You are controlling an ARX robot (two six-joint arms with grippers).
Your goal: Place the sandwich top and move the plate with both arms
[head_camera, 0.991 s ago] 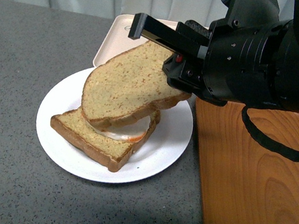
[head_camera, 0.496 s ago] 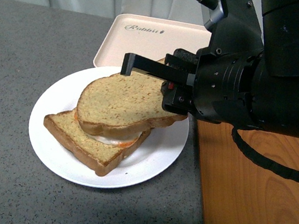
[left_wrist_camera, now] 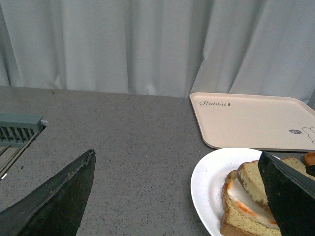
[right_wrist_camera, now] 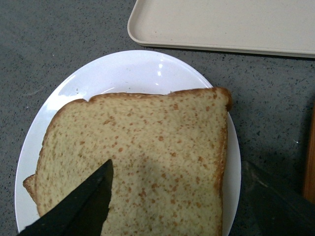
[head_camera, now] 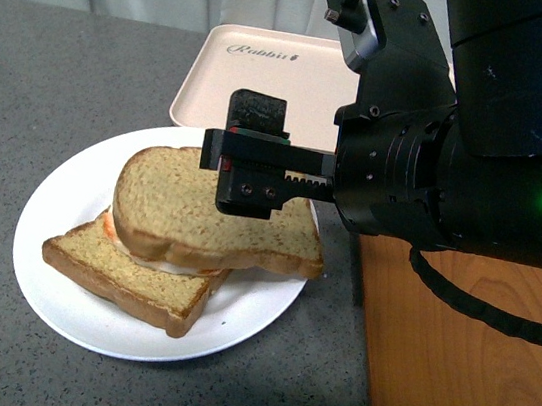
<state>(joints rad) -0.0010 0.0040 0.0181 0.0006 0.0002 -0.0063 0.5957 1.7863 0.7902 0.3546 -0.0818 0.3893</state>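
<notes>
Plainly, beige tray (left_wrist_camera: 256,123) reads "Rabbit"; sandwich top (head_camera: 189,210) lies stacked on plate (head_camera: 63,285).

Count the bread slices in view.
2. The sandwich top lies uppermost; the lower slice sits beneath it, partly covered, resting on the plate. No others show.

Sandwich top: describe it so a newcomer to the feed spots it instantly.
Find the round white plate on the grey counter, in front of the beige tray. Two bread slices sit stacked on it. The sandwich top is the upper one, plain-faced, lying skewed over the egg-bearing lower slice.
</notes>
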